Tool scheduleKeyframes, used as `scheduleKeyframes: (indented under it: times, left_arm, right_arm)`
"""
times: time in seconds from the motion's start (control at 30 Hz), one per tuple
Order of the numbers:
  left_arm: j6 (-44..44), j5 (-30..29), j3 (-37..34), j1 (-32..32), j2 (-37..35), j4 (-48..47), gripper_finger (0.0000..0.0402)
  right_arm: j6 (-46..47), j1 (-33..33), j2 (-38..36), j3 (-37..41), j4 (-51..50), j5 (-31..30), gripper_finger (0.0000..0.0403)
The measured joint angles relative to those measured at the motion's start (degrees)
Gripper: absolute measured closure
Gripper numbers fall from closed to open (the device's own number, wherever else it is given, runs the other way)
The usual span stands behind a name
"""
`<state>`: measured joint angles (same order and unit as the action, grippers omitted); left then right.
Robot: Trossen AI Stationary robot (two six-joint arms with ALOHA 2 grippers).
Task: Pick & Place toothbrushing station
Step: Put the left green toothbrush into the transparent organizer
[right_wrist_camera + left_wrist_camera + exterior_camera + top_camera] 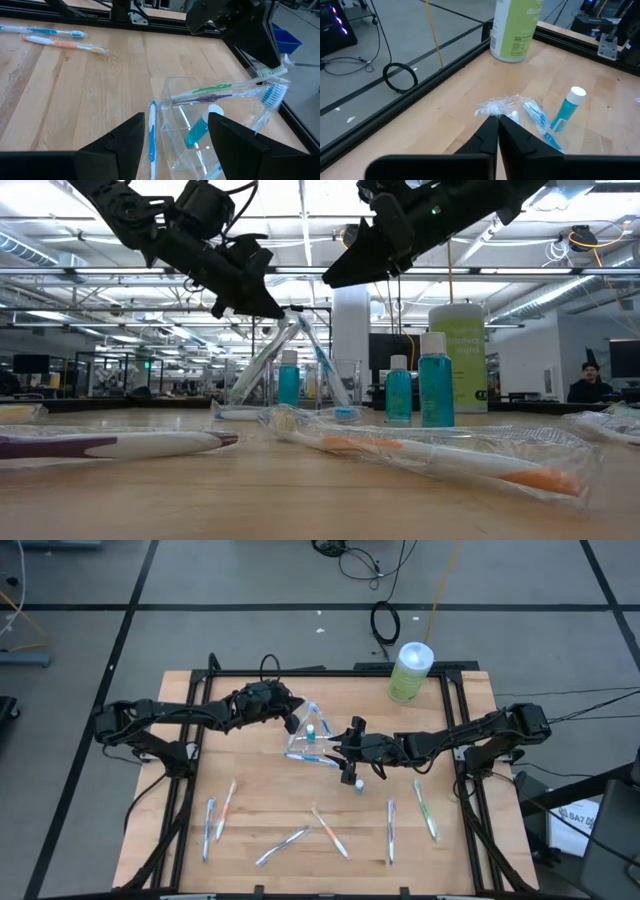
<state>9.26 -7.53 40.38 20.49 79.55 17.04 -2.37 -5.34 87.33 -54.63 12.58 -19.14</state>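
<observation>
A clear plastic cup [305, 745] stands mid-table with wrapped toothbrushes [210, 92] and a teal tube [197, 131] leaning in it. My left gripper [297, 717] hovers at the cup's left far side, shut on the upper end of one wrapped toothbrush [318, 365]. On the cup's right, my right gripper [340, 745] is open. The low view shows it above the cup's rim, and its fingers [125, 140] touch nothing. Two more teal tubes [436, 390] stand on the table beside the cup. My left gripper pinches the crinkled clear wrapper at the toothbrush's upper end [495, 107] between its two fingertips. The fingers slant down from the table's left. The toothbrush leans tilted, its upper end at the fingers [296, 315] and its lower end in the cup.
A pale-green canister [410, 670] stands at the far right edge. Several wrapped toothbrushes lie loose on the near half of the table [215, 820] [328, 830] [427, 815]. One teal tube [358, 783] stands just in front of my right gripper. A person [590, 380] sits beyond the table.
</observation>
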Motion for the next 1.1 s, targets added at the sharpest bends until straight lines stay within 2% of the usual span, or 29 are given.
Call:
scheduleKeyframes:
  times: [0.17,0.27,0.43,0.5,0.63,0.83,0.9,1.1]
  left_arm:
    - [-0.2,-1.6,0.0,-1.2,-1.1,-0.2,0.0385]
    - [-1.2,-3.9,0.0,-2.6,-2.9,-0.4,0.0397]
    - [-1.7,-8.7,0.0,-6.5,-5.9,-1.1,0.0394]
    - [-2.9,-12.6,0.0,-8.9,-6.4,-2.0,0.0398]
    - [-6.8,-24.7,0.0,-14.8,-6.2,-2.0,0.0399]
    - [-7.5,-40.4,-0.1,-21.3,-3.9,-0.3,0.0400]
    - [-7.5,-43.3,-0.9,-22.2,-2.6,0.7,0.0399]
    - [-4.9,-45.4,-1.3,-22.4,3.4,4.5,0.0400]
  right_arm:
    - [0.0,0.0,0.0,0.0,-0.8,0.0,0.0192]
    - [0.0,0.0,0.0,0.0,-1.0,0.0,0.0192]
    - [0.1,0.0,0.0,0.0,-1.0,0.0,0.0192]
    - [0.1,0.0,0.0,0.0,-1.0,0.0,0.0192]
    - [0.2,0.0,0.0,0.0,-1.1,0.0,0.0193]
    - [0.2,0.0,0.0,0.0,-1.1,0.0,0.0193]
    - [0.2,0.0,0.0,0.0,-0.8,0.0,0.0193]
    - [0.2,0.0,0.0,0.0,-0.4,0.0,0.0193]
